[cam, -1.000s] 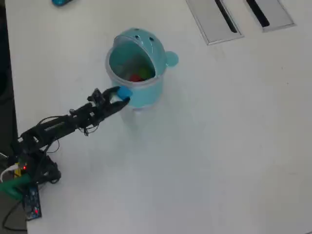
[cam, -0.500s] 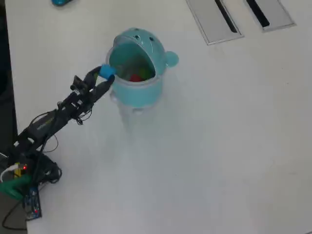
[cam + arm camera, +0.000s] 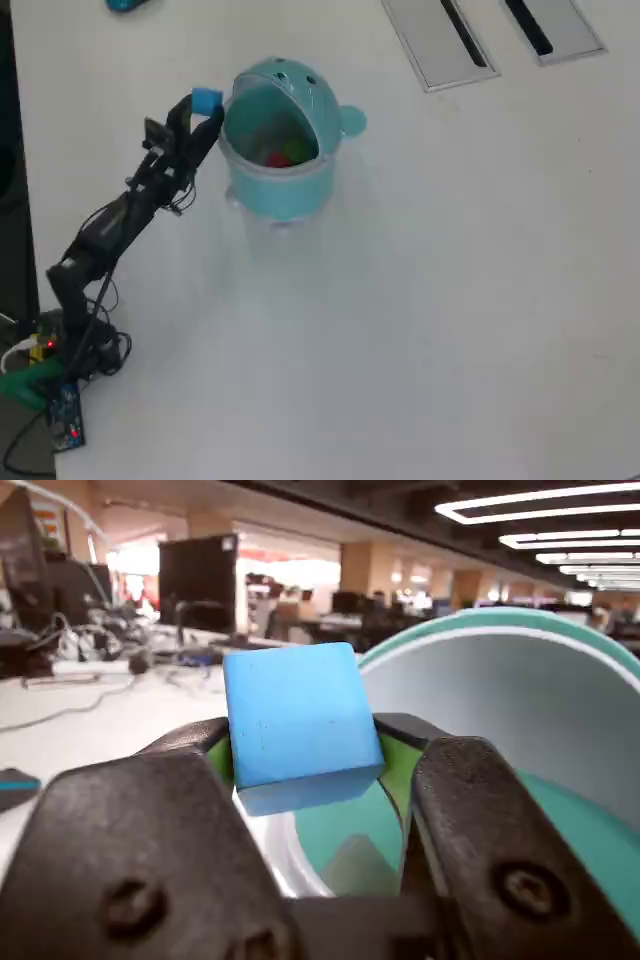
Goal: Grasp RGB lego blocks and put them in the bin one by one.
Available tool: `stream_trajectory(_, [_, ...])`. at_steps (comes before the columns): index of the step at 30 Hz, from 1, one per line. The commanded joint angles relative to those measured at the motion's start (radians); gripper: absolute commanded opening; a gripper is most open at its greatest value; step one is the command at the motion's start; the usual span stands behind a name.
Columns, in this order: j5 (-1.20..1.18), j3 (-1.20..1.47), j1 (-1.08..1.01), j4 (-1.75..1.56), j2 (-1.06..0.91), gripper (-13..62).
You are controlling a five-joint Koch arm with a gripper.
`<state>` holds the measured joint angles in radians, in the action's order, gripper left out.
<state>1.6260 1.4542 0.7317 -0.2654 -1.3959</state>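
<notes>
Wrist view: black hand pinches smooth blue cube beside round teal bin

The Koch arm is stretching up and away from its base at the lower left of the overhead view, links nearly in line. Its gripper is clamping the blue lego block between two dark jaws, one on each side of the cube in the wrist view.
</notes>
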Motion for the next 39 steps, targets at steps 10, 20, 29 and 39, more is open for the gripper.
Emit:
stream_trajectory(10, [0.04,-0.345,-0.043,0.041,0.156,12.9])
stream_trajectory(20, [0.071,-0.357,-0.114,0.064,0.15,22.6])
stream_trajectory(29, [0.12,-0.314,-0.137,0.101,0.095,31.7])
stream_trajectory(39, [0.12,-0.17,-0.16,0.195,-0.061,31.7])
